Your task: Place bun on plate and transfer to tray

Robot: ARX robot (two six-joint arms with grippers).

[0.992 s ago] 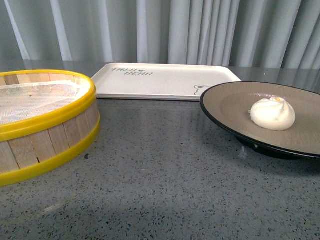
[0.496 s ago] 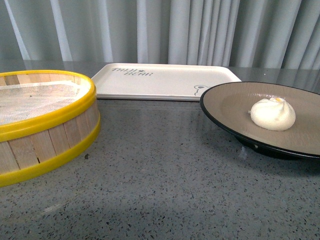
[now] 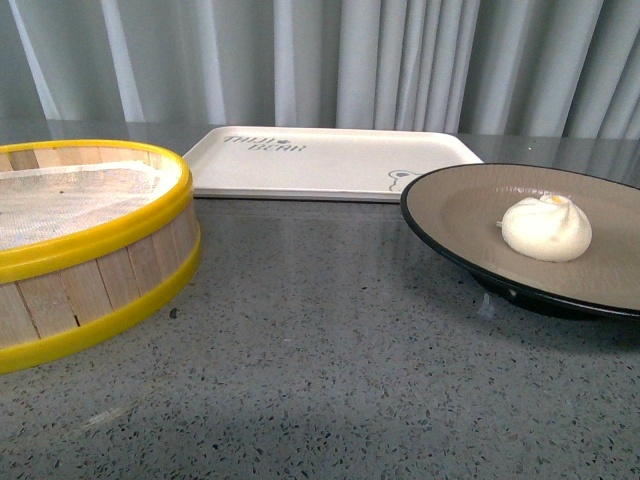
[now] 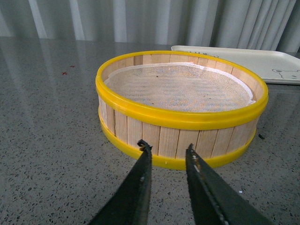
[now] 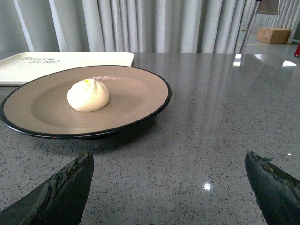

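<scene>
The white pleated bun [image 3: 546, 227] sits on the beige plate with a black rim [image 3: 450, 232] at the right of the table; it also shows in the right wrist view [image 5: 88, 94] on the plate [image 5: 140, 101]. The cream tray [image 3: 330, 162] lies flat behind, with nothing on it. My right gripper [image 5: 168, 161] is open wide and empty, low over the table, short of the plate. My left gripper [image 4: 168, 147] is slightly open and empty, close in front of the steamer. Neither gripper shows in the front view.
A round wooden steamer with yellow rims [image 3: 90, 250] and a white cloth lining stands at the left; it also shows in the left wrist view [image 4: 180, 105]. Grey curtains hang behind the speckled grey table. A corner of the tray [image 4: 262, 63] shows beyond the steamer.
</scene>
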